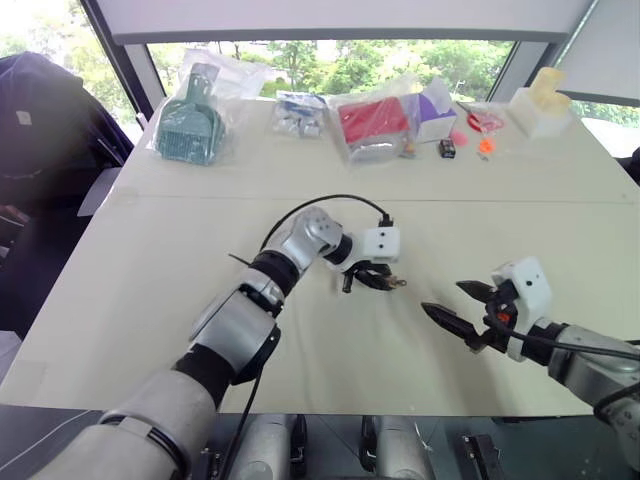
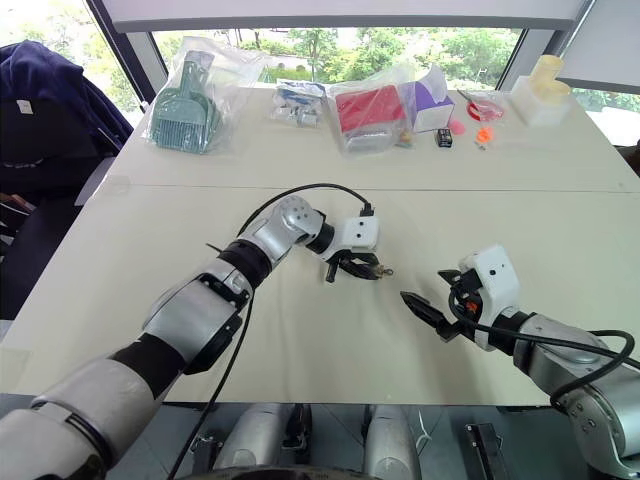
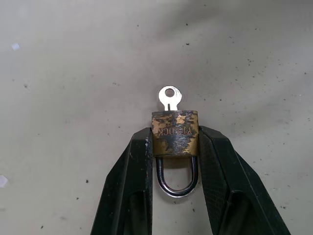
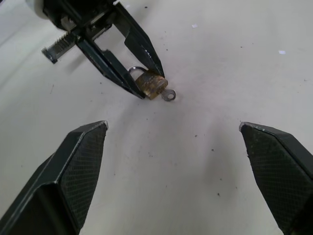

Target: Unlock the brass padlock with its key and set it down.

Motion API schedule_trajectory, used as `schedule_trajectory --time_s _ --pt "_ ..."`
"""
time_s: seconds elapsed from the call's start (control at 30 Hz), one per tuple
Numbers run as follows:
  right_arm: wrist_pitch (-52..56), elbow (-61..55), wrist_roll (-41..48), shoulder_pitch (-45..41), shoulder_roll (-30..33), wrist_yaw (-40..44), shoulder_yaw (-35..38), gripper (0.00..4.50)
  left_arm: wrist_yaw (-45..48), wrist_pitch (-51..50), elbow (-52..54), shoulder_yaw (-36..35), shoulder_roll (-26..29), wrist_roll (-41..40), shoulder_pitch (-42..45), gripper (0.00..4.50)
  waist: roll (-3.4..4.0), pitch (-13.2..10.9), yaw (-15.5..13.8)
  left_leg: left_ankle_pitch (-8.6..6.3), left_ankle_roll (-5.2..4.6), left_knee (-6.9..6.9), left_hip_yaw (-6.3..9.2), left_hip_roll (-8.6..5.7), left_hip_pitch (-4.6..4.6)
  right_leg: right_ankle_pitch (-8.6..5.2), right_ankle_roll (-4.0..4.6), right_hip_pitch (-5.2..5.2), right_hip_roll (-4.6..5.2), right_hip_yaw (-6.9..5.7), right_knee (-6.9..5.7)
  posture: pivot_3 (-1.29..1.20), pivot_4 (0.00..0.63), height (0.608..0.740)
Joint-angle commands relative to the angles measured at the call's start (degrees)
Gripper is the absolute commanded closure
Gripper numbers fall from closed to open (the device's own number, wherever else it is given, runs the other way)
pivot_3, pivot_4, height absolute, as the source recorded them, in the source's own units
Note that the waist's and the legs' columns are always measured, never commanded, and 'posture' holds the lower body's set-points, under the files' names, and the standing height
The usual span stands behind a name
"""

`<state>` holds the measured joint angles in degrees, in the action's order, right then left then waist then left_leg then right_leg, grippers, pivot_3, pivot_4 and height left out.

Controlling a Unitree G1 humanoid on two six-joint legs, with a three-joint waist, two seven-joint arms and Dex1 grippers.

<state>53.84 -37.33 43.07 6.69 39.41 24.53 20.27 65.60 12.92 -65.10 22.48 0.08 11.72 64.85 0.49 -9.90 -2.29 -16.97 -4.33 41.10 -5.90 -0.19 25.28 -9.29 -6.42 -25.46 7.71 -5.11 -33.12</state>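
The brass padlock is pinched by its body between the two black fingers of my left gripper, which is shut on it just above the white table. Both legs of its silvery shackle run into the body. The key sticks out of the end of the padlock that faces away from the gripper, with its round head showing. My right gripper hovers a short way to the right of the lock, open and holding nothing, and points toward the padlock.
Along the table's far edge lie a green brush in a plastic bag, a bagged red item, a purple box, a small black box and a white block. A dark cloth hangs at the left.
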Motion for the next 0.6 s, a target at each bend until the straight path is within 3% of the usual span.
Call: schedule_trajectory --time_s 0.03,0.17,0.37,0.6 --pt "0.6 -0.2 2.9 -2.7 -2.9 -1.8 -0.9 0.00 -1.9 6.0 4.8 -5.7 1.8 -5.0 -2.2 3.76 -0.01 0.0 0.0 0.00 0.00 0.00 -0.01 0.00 0.02 0.01 0.00 -0.03 0.02 0.00 -0.01 0.00 0.150 0.735" --pt "1.8 0.5 10.4 -8.3 -8.3 -4.4 0.0 0.00 2.3 6.2 17.8 -8.2 6.7 -9.3 -6.6 3.76 0.03 0.0 0.3 0.02 0.02 -0.02 -0.03 0.02 0.10 0.02 -0.01 -0.21 0.00 0.01 -0.09 0.00 0.150 0.735" --pt "-0.4 7.4 15.8 -16.9 -15.6 -8.2 0.0 0.00 1.3 -5.4 44.0 -9.2 13.3 -13.1 -17.1 3.76 0.10 0.0 0.1 0.02 0.03 -0.03 -0.02 -0.01 0.05 0.02 0.01 -0.09 0.02 0.01 -0.09 0.00 0.150 0.735" --pt "-1.9 12.0 18.8 -20.7 -19.1 -10.2 -0.3 0.00 -4.9 -10.9 53.0 -10.0 14.6 -13.7 -19.4 3.76 0.11 0.0 0.2 0.02 0.03 0.02 -0.01 -0.07 0.04 0.04 0.01 -0.01 0.00 0.00 -0.09 0.00 0.150 0.735"
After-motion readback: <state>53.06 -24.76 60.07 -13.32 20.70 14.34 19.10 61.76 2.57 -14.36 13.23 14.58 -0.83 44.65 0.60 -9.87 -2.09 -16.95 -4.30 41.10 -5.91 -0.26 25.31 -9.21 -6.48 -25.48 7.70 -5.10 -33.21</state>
